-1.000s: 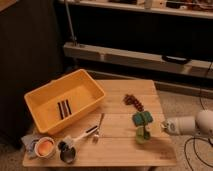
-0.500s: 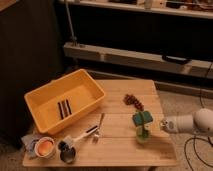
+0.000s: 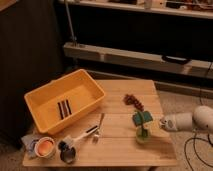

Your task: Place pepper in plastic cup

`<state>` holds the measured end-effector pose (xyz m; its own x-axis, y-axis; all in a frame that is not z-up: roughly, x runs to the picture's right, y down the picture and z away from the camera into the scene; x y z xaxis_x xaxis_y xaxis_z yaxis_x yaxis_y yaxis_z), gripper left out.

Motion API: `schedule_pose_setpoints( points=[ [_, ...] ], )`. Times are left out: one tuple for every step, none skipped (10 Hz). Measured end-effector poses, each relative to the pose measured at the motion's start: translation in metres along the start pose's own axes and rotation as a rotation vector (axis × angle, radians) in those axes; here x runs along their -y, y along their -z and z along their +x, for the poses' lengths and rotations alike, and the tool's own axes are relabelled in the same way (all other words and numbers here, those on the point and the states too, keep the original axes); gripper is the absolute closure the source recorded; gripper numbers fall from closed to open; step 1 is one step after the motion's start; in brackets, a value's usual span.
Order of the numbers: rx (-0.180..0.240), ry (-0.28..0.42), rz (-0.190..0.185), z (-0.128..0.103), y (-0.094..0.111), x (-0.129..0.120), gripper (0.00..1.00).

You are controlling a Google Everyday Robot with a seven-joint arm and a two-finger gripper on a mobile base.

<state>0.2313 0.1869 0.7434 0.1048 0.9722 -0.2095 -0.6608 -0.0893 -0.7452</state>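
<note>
Left to right on the worktop [image 3: 120, 142]: one white cup with orange inside [image 3: 44, 147], one dark metal cup [image 3: 67, 154], and one yellow bin [image 3: 37, 100] holding three dark sticks [image 3: 64, 108]. One fork [image 3: 99, 127] lies mid-worktop; one reddish cluster [image 3: 134, 101] I cannot identify. One green sponge [image 3: 143, 118] lies behind one plastic cup [image 3: 143, 136]. The pepper [image 3: 144, 131] seems to stand inside it, hard to resolve. My arm reaches in low from the right, cut off by the edge; the claw [image 3: 162, 122] is just beside the cup, its finger state I cannot tell.
</note>
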Motion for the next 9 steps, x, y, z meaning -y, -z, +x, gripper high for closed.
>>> schedule_pose_setpoints(
  points=[
    [0.0, 0.001, -0.002, 0.0, 0.005, -0.002, 0.3],
    [0.001, 0.003, -0.004, 0.0, 0.008, -0.004, 0.23],
    [0.0, 0.004, -0.008, 0.001, 0.01, -0.005, 0.2],
    [0.0, 0.004, -0.012, 0.001, 0.012, -0.007, 0.2],
    [0.0, 0.003, -0.014, 0.003, 0.015, -0.009, 0.2],
    [0.0, 0.002, -0.016, 0.004, 0.017, -0.01, 0.2],
    [-0.003, 0.003, -0.016, 0.005, 0.018, -0.011, 0.2],
    [-0.004, 0.006, -0.016, 0.004, 0.019, -0.013, 0.2],
    [-0.005, 0.006, -0.011, 0.005, 0.021, -0.014, 0.2]
  ],
)
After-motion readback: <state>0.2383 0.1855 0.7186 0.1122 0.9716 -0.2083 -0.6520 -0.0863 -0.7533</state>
